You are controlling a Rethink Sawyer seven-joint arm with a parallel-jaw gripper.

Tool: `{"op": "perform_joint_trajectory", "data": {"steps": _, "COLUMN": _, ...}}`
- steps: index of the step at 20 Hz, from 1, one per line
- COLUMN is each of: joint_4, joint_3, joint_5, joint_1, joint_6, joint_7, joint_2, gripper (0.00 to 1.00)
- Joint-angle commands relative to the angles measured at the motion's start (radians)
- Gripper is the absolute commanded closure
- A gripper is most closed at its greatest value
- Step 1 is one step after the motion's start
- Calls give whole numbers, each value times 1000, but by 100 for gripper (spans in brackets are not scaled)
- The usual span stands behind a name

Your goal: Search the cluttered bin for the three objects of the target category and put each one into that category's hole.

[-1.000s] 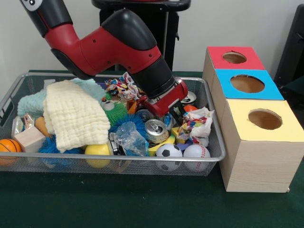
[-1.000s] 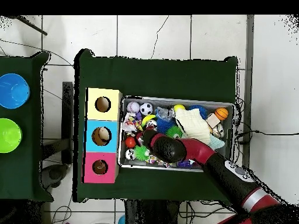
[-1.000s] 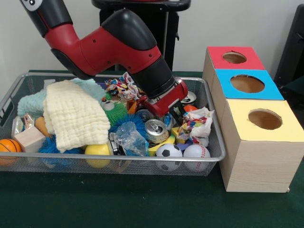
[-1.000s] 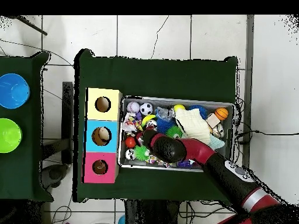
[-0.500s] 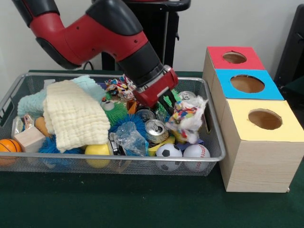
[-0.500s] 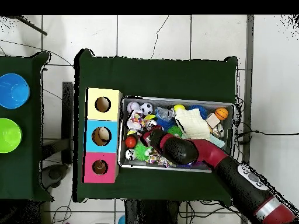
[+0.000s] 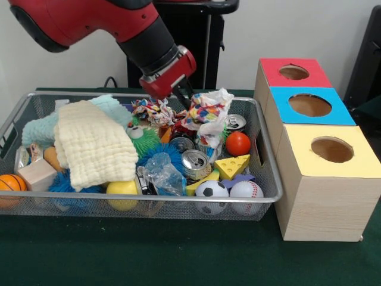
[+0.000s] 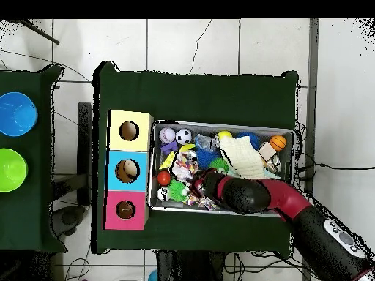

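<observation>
Currently the gripper point(image 7: 186, 98) is pinched on the crumpled multicoloured wrapper point(image 7: 208, 113), which hangs from it above the middle of the cluttered bin point(image 7: 271, 196), its lower part still touching the contents. In the front view, the row of holed boxes point(image 7: 309, 106) lies to the picture's right of the load, beyond the bin's end wall; the carry probably runs that way.

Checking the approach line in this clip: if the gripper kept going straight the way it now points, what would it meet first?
The gripper points down toward the boxes' side and holds the colourful crumpled wrapper. Going on, it would likely meet the cans and red ball in the cluttered bin first; depth is unclear.
</observation>
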Motion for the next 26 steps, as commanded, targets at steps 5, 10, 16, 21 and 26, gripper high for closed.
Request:
{"op": "perform_joint_trajectory", "data": {"steps": 5, "joint_4": -19, "joint_3": 5, "joint_5": 16, "joint_1": 44, "joint_6": 244, "joint_7": -61, "joint_2": -166, "gripper": 100}}
{"op": "perform_joint_trajectory", "data": {"steps": 10, "joint_4": -51, "joint_3": -40, "joint_5": -3, "joint_1": 83, "joint_6": 310, "joint_7": -55, "joint_2": -193, "gripper": 100}}
{"op": "perform_joint_trajectory", "data": {"steps": 16, "joint_4": -67, "joint_3": -55, "joint_5": 22, "joint_1": 119, "joint_6": 408, "joint_7": -41, "joint_2": -237, "gripper": 100}}
{"op": "perform_joint_trajectory", "data": {"steps": 21, "joint_4": -83, "joint_3": -73, "joint_5": 14, "joint_1": 142, "joint_6": 449, "joint_7": -28, "joint_2": -246, "gripper": 100}}
{"op": "perform_joint_trajectory", "data": {"steps": 26, "joint_4": -108, "joint_3": -99, "joint_5": -4, "joint_1": 169, "joint_6": 480, "joint_7": -15, "joint_2": -248, "gripper": 100}}
